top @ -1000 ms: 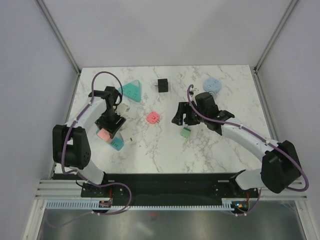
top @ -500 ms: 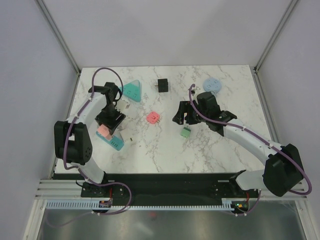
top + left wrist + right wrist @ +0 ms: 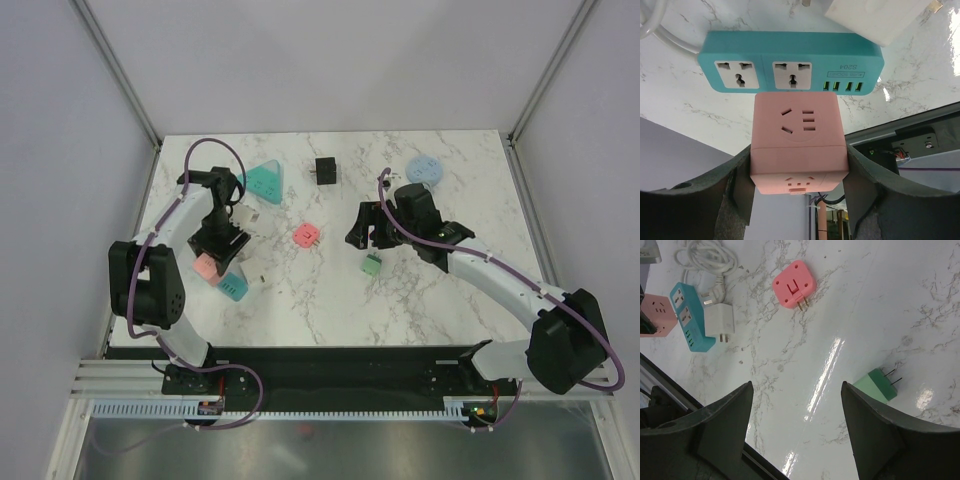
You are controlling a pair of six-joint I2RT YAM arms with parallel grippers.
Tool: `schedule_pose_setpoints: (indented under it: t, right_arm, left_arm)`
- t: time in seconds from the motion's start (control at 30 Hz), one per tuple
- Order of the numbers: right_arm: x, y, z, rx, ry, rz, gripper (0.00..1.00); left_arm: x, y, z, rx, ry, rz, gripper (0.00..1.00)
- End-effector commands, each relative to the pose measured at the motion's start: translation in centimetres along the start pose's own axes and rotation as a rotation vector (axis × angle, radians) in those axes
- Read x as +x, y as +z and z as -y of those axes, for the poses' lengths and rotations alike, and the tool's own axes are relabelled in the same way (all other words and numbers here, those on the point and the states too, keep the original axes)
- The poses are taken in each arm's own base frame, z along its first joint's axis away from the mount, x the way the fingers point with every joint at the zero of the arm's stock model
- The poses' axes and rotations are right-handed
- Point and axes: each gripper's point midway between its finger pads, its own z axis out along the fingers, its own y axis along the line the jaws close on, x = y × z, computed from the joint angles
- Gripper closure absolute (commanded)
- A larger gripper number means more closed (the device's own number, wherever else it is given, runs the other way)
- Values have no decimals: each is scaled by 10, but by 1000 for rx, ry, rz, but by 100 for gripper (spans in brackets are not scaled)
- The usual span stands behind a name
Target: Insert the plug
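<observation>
Marble table [image 3: 440,300], teal power strip [image 3: 790,57] near its left edge. My left claw [image 3: 799,185] is clamped on the pink socket cube [image 3: 799,145], right by the strip, hardly moved from half a second ago. My right claw [image 3: 797,425] is wide open and holds nothing, barely moved, with the green plug [image 3: 879,384] on the table close by

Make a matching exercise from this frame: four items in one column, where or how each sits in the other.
Items
1. pink cube socket
2. teal power strip
3. green plug
4. black adapter

Places
a. lying on the table near the open right end effector
b. toward the far side of the table, apart from both arms
c. clamped in the left end effector
d. flat on the table, a white cable leaving one end

Pairs: 1-c, 2-d, 3-a, 4-b
</observation>
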Motion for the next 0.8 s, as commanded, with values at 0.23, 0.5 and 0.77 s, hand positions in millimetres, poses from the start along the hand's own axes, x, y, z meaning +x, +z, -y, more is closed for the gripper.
schedule_pose_setpoints:
  t: [0.23, 0.5, 0.77]
  right_arm:
    - [-16, -9, -10, -20, -34, 62, 21]
    - [-18, -10, -10, -15, -37, 65, 21]
    - [-19, -11, -8, -3, -43, 69, 21]
  left_arm:
    - [-13, 8, 7, 50, -6, 29, 98]
    - [-12, 16, 3, 38, 20, 4, 98]
    - [-15, 22, -4, 18, 35, -22, 98]
